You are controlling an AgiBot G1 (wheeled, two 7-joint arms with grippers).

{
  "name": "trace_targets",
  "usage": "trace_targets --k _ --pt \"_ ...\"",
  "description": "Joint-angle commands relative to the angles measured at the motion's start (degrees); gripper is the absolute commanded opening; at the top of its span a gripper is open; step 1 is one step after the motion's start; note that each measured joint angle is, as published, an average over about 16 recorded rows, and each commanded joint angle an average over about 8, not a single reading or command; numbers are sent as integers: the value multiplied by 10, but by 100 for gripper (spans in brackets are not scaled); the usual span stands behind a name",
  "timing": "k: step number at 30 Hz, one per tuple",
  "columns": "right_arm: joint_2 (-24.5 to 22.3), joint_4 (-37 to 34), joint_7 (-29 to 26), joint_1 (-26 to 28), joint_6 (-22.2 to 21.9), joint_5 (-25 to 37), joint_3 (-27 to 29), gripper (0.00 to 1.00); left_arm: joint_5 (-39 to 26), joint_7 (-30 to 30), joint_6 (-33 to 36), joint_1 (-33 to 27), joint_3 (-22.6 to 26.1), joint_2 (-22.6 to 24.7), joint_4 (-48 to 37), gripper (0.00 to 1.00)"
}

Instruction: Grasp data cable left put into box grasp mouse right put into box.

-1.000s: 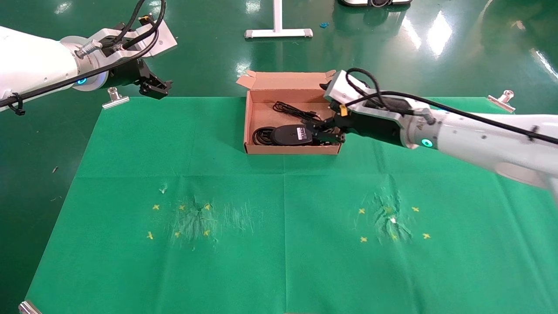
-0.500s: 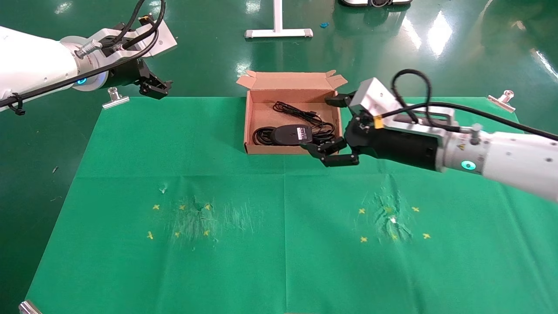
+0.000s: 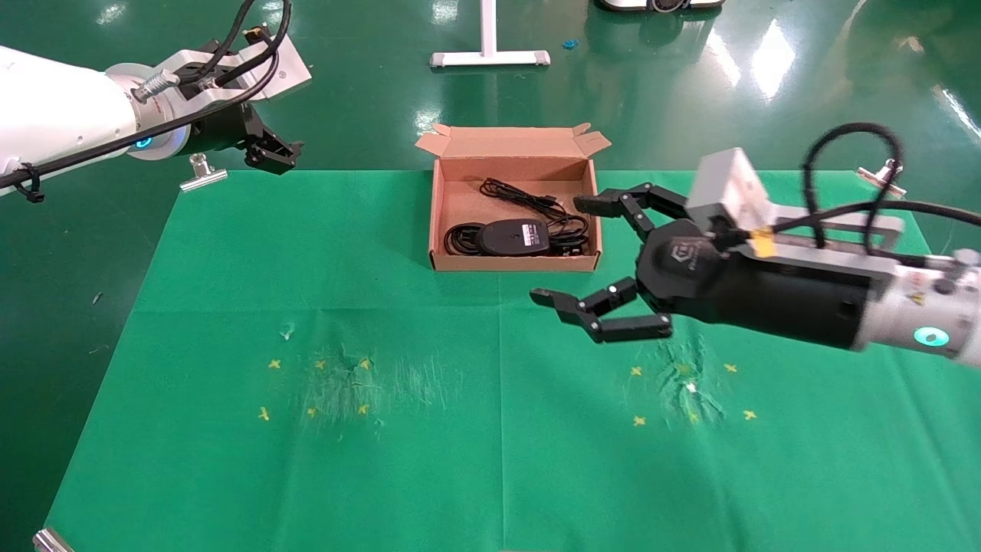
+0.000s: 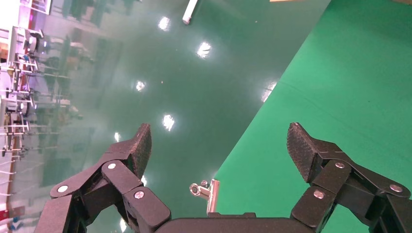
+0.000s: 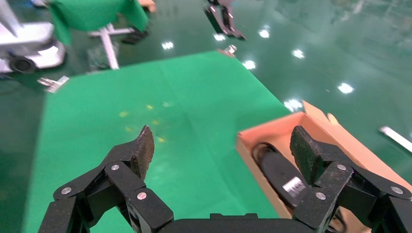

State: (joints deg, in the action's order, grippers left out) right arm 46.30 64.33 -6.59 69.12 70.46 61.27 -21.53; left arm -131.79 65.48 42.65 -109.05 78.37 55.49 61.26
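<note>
The brown cardboard box (image 3: 513, 264) stands open at the far middle of the green cloth. Inside it the black mouse (image 3: 512, 237) lies label-up, its thin cord (image 3: 529, 198) trailing toward the back. The thicker coiled data cable (image 3: 458, 239) lies beside the mouse at the box's left end. My right gripper (image 3: 563, 249) hovers just right of the box, wide open and empty. Its wrist view shows the gripper (image 5: 221, 141) open over the cloth, with the box (image 5: 272, 131) and the mouse (image 5: 284, 177) beside one finger. My left gripper (image 3: 272, 153) stays parked open (image 4: 218, 141) above the far left corner.
Metal clips (image 3: 203, 172) (image 3: 881, 176) pin the cloth at its far corners; one clip (image 4: 206, 191) shows under the left gripper. Yellow crosses (image 3: 318, 387) (image 3: 690, 391) mark scuffed patches on the near cloth. A white stand base (image 3: 489, 57) sits on the floor beyond.
My right gripper has let go of the mouse in the box, pulled back toward the near right and opened wider. The left arm has not moved.
</note>
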Motion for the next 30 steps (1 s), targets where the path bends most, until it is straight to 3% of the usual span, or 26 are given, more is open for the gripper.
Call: trace_targets --k 1,12,21,30 --pt "-11 9 -4 -7 14 -18 5 100 0 0 0 0 0 0 0 100" --pt "-69 57 -26 -46 93 -119 34 100 32 -20 15 17 -22 -7 4 100" --pt "-109 90 -40 -73 148 -188 53 100 163 -99 78 86 -113 -37 22 100" --pt "-113 92 -41 -75 153 -194 55 100 298 -181 142 157 -206 -68 41 100"
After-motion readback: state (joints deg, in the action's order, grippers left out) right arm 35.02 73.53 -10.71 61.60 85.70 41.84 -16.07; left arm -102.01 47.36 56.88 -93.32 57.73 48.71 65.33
